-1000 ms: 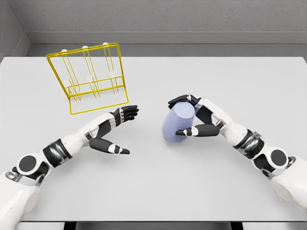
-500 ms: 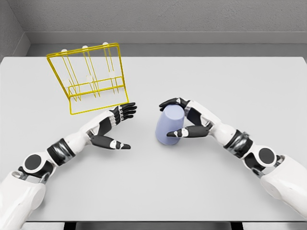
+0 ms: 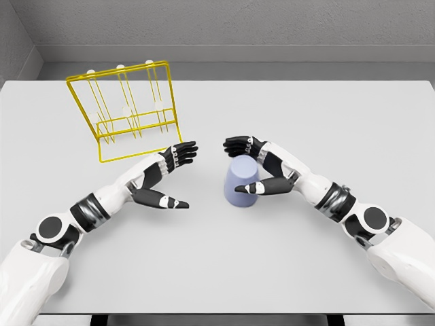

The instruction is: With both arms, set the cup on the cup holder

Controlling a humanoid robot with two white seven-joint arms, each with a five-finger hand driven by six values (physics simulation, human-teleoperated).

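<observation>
Pale grey table (image 3: 285,272), grey walls, right hand (image 3: 262,170) open around cup (image 3: 243,182), left hand (image 3: 163,180) spread empty

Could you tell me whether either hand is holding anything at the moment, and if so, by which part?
The right hand is open around the cup, not holding it, thumb in front, fingers behind its top. The left hand is open and holds nothing.
</observation>
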